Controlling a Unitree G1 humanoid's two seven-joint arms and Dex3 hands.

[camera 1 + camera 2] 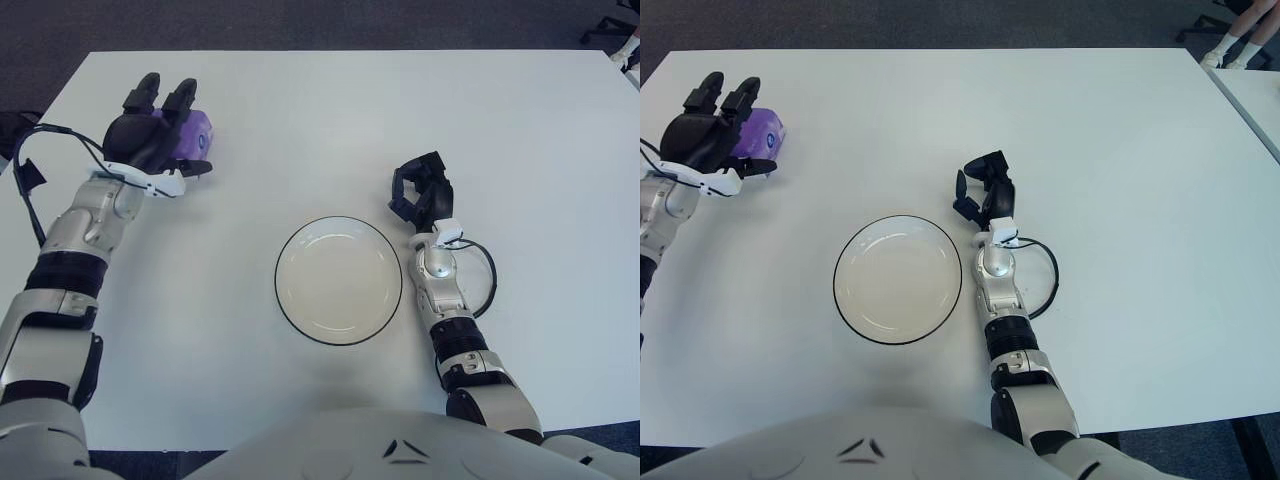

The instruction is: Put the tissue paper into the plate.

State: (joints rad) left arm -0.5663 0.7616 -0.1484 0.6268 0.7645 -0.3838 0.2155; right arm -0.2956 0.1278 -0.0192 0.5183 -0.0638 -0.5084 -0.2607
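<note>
Near the table's [330,110] far left corner, the left hand [150,135] is open over the purple tissue pack [192,132] — soft, light, likely crushable, best held gently across its sides. Right hand [420,193] rests unclenched beside the empty plate [339,280].

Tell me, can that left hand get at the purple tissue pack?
Probably yes: the left hand is already over the purple tissue pack, fingers open, with nothing between. The right hand shows beside the plate.

tissue pack [190,135]: mostly hidden under left hand [150,135]; left forearm cut by right-eye view's left edge
</note>
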